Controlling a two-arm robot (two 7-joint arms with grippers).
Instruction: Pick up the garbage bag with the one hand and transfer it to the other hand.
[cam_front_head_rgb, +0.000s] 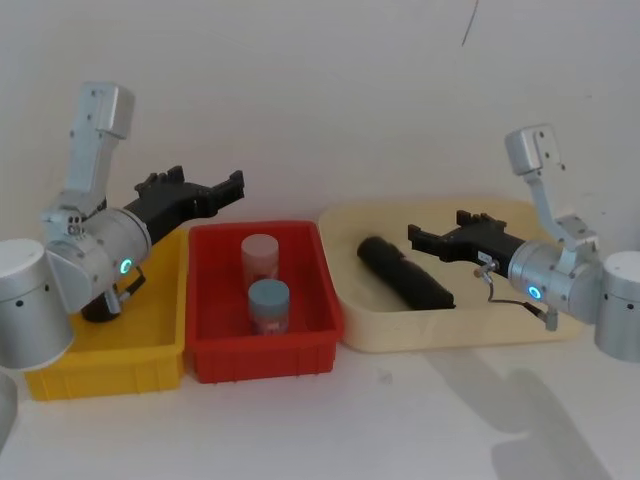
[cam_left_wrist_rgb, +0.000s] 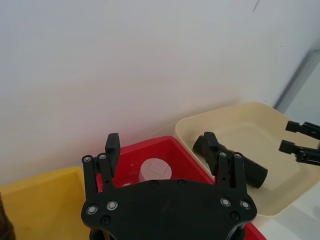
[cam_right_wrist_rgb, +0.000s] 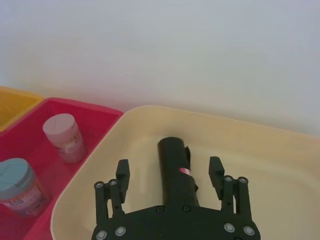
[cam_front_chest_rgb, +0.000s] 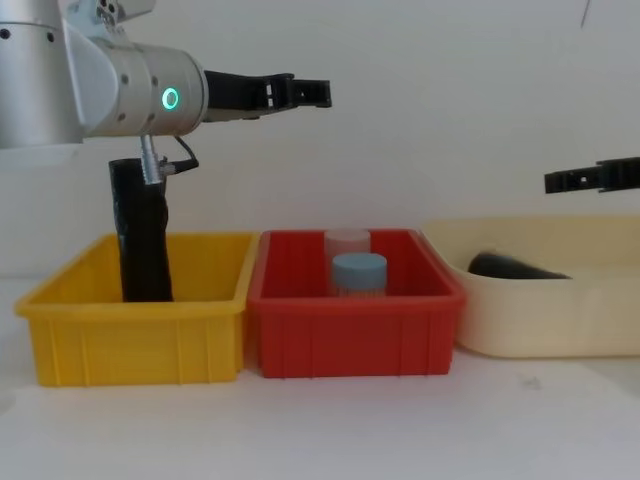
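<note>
The cream tray (cam_front_head_rgb: 450, 335) sits at the right, the yellow bin (cam_front_head_rgb: 110, 375) at the left. The left gripper (cam_front_head_rgb: 237, 190) hangs high beyond the bin, fingers spread and empty. The right gripper (cam_front_head_rgb: 414, 238), likewise spread and empty, hovers over the garbage bag (cam_front_head_rgb: 405, 272), which lies on its side in the tray.

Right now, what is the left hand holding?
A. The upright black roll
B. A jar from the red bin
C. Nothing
C: the left hand is open with nothing between its fingers, up in the air above the yellow bin and the red bin.
</note>
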